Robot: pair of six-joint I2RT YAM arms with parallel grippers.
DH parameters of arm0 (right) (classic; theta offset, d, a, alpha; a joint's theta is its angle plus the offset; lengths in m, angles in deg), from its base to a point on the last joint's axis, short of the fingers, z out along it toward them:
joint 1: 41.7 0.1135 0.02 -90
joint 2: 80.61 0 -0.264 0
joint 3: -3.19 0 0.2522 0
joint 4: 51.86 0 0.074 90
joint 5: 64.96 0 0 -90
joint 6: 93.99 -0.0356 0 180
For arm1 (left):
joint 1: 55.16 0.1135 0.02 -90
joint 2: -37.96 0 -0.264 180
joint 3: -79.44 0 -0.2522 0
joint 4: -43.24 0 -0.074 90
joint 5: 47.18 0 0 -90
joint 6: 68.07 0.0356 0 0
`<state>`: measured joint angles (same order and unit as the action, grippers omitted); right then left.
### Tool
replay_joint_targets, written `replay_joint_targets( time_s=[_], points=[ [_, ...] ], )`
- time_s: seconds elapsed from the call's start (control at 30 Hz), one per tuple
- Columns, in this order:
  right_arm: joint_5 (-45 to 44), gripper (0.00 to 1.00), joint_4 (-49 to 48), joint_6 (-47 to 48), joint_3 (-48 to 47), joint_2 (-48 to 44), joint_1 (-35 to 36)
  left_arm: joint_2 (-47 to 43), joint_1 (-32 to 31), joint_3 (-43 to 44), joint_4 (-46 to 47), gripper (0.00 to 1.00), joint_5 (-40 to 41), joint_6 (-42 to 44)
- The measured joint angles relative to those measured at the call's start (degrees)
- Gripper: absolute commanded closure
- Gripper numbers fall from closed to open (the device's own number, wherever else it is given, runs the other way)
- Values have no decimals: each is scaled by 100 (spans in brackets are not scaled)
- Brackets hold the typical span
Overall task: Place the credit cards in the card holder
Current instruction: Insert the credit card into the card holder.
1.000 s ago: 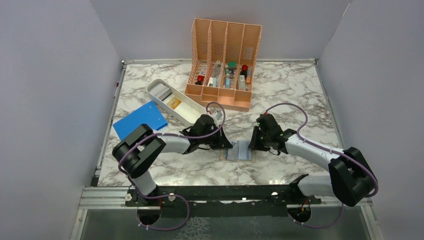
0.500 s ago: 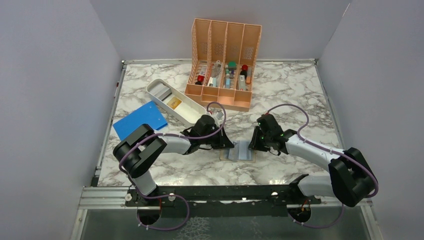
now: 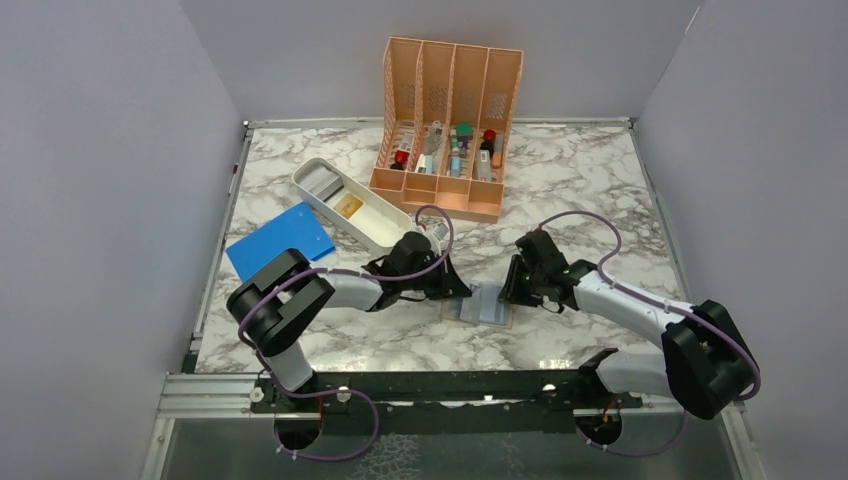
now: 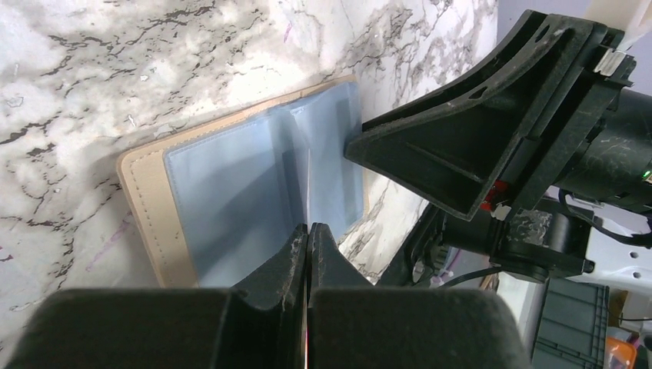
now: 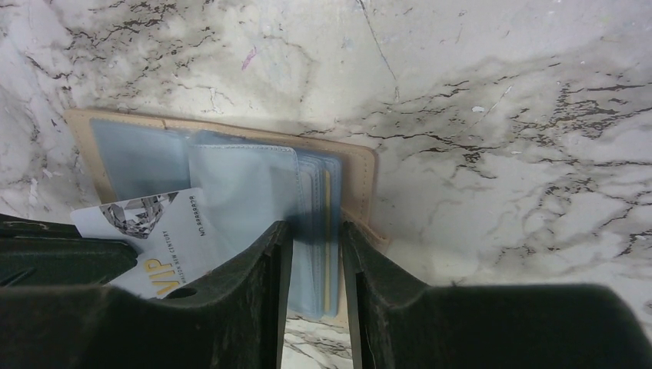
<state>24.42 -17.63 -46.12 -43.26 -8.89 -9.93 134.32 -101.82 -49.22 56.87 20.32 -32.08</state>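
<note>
Veined marble (image 3: 590, 180) under stitched tan card holder (image 4: 146, 207)

"VIP" in gold letters on a white card (image 5: 158, 242), small grey print beside it (too blurred to read), a diamond emblem

Even, diffuse overhead light; top view sharp, marble tabletop (image 3: 590, 180) bright with soft short shadows under both arms. Wrist views: near claw fingers (image 5: 261, 307) dark, blurred, out of focus. Card holder (image 4: 231, 192) sleeves show mild sheen, possibly glare. Slight wide-angle stretch at edges.
</note>
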Motion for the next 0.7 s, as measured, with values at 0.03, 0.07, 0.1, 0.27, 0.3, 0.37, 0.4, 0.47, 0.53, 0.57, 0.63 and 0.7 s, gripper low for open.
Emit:
replay_joint_targets(
  time_s=[0.03,0.07,0.1,0.27,0.3,0.37,0.4,0.47,0.53,0.57,0.63,0.7],
  points=[
    [0,64,0,-2,0,0,0,0,2,0,17,100,2,-7],
    [2,64,0,-2,0,4,0,0,2,0,33,100,2,-15],
    [2,64,0,-2,0,9,0,0,2,0,44,100,2,-20],
    [9,63,0,-7,0,9,-2,7,0,0,96,100,0,-55],
    [9,63,-4,-7,2,4,-2,22,2,0,127,100,0,-66],
    [9,62,-24,-7,22,-9,-2,90,2,0,223,100,0,-96],
    [11,62,-44,-9,39,-17,-2,125,2,0,254,100,2,-105],
    [15,62,-94,-22,68,-20,-2,219,2,0,302,100,2,-131],
    [35,62,-142,-31,98,-28,-2,278,2,0,339,100,2,-173],
    [42,62,-162,-33,114,-39,-2,306,2,0,363,100,2,-203],
    [63,62,-199,-33,146,-68,-4,348,2,0,409,100,2,-269],
    [94,62,-236,-33,179,-98,-4,374,2,0,446,100,2,-326]
  ],
)
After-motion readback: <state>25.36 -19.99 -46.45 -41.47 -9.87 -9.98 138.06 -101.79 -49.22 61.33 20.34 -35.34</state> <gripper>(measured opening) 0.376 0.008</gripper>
